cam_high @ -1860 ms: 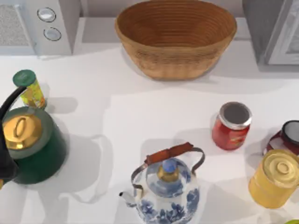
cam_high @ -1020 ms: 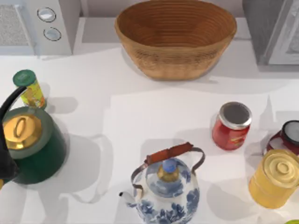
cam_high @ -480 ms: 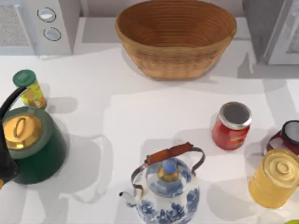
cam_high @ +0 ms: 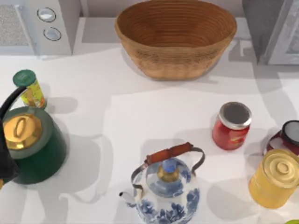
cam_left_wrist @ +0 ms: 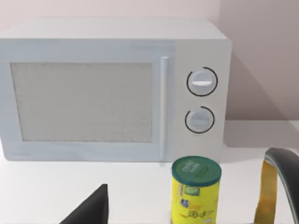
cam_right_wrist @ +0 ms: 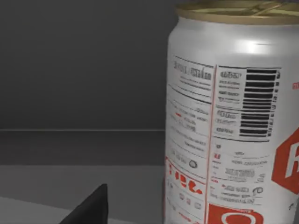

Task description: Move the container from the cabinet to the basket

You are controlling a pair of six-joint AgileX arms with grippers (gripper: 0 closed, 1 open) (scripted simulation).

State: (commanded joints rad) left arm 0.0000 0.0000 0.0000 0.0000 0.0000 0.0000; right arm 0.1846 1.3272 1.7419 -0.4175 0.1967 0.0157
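The container [cam_right_wrist: 224,116] stands upright close in front of my right wrist camera: a whitish cylinder with printed labels and a flat dull gold lid. It sits on the grey floor inside the cabinet [cam_right_wrist: 70,70], whose dark walls surround it. A dark wedge of my right gripper [cam_right_wrist: 88,210] lies beside the container, apart from it. In the top view the cabinet [cam_high: 261,28] is at the back right with its white-framed door [cam_high: 287,37] swung out. The wicker basket [cam_high: 175,32] sits at the back centre. My left arm [cam_high: 5,163] is parked at the left edge.
A red jar [cam_high: 232,125], a yellow canister [cam_high: 275,177] and a dark red cup [cam_high: 287,135] stand at the right. A blue-white teapot [cam_high: 166,186] is at the front centre. At the left are a green kettle [cam_high: 30,142], a yellow can [cam_high: 29,88] and a microwave [cam_high: 37,23].
The arm's shadow on the right side of the table has slid back toward the cabinet. No object on the table has moved.
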